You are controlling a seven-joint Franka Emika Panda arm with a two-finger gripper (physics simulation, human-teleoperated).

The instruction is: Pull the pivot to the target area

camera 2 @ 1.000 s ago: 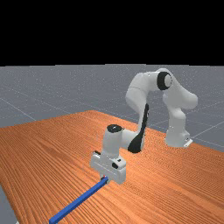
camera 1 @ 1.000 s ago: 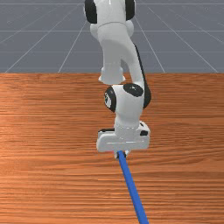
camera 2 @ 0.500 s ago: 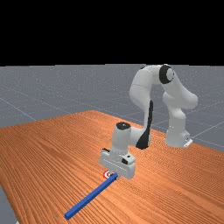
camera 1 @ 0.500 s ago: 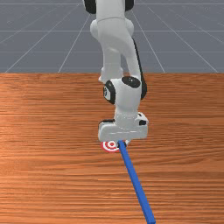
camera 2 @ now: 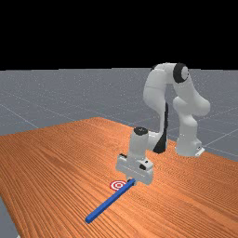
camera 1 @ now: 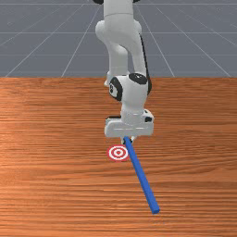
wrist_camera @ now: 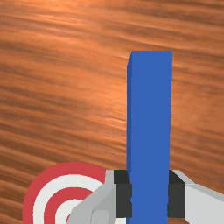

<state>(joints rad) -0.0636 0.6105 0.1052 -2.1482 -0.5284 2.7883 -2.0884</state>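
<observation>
My gripper (camera 1: 127, 140) holds one end of a long blue bar (camera 1: 141, 178), which slants from the hand toward the front view's bottom right. A red and white ringed target (camera 1: 118, 152) lies flat on the wood, close beside the bar near its held end, on the front view's left of it. In the far view the bar (camera 2: 110, 201) passes alongside the target (camera 2: 118, 185). The wrist view has both dark pads of the gripper (wrist_camera: 150, 194) against opposite sides of the bar (wrist_camera: 151, 131); one finger covers part of the target (wrist_camera: 41, 197).
Orange-brown wood of the table (camera 1: 55, 185) surrounds the bar and target. In the far view the arm's base (camera 2: 188, 146) stands at the table's far edge, on the right.
My hand has moved back toward the arm's base, drawing the bar along with it. The target, earlier hidden behind the hand, has been uncovered, and the bar's free end has come into the front view.
</observation>
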